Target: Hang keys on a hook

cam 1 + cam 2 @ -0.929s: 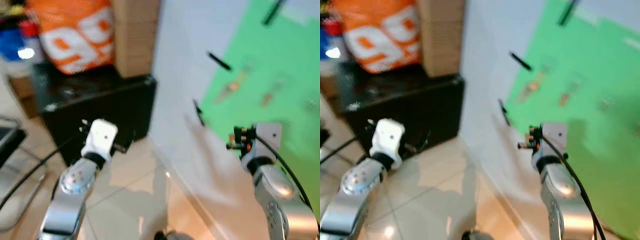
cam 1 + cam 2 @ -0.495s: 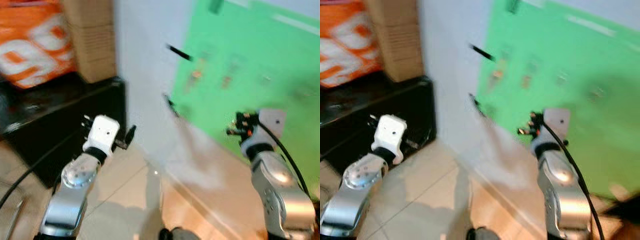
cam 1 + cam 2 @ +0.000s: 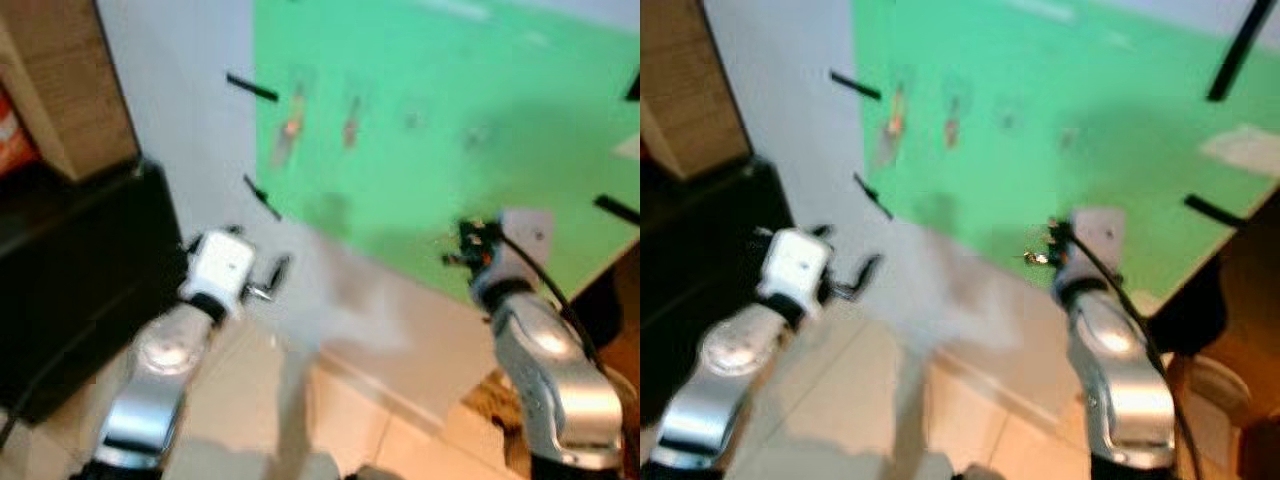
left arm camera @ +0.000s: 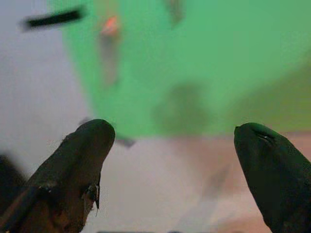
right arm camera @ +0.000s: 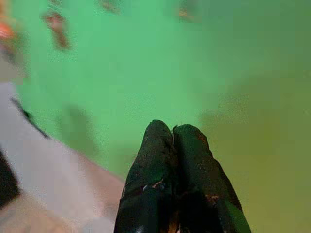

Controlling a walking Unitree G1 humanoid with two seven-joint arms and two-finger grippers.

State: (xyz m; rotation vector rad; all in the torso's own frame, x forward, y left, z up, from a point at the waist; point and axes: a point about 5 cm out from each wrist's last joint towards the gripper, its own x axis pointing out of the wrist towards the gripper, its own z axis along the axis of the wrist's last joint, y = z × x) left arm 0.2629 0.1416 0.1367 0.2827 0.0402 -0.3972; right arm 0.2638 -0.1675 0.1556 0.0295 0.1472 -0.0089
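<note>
A green board (image 3: 450, 120) covers the wall ahead, blurred. Two small orange-brown things hang on its upper left, with fainter marks further right. Black strips (image 3: 252, 88) (image 3: 262, 197) sit at the board's left edge. My right gripper (image 3: 455, 252) is raised in front of the board's lower part, fingers (image 5: 158, 145) pressed shut. A small glinting piece, apparently the keys (image 3: 1033, 258), sticks out at its tips. My left gripper (image 3: 270, 280) is held up near the wall left of the board, its fingers (image 4: 82, 160) wide open and empty.
A black cabinet (image 3: 70, 270) stands at the left with a cardboard box (image 3: 60, 90) on it. Pale floor tiles (image 3: 250, 400) run to the wall's foot. Dark brown furniture (image 3: 615, 300) stands at the right, below the board's corner.
The camera has swung right: the green board slid from the right edge to the middle, and the orange bag nearly left the picture. Both arms kept their raised pose.
</note>
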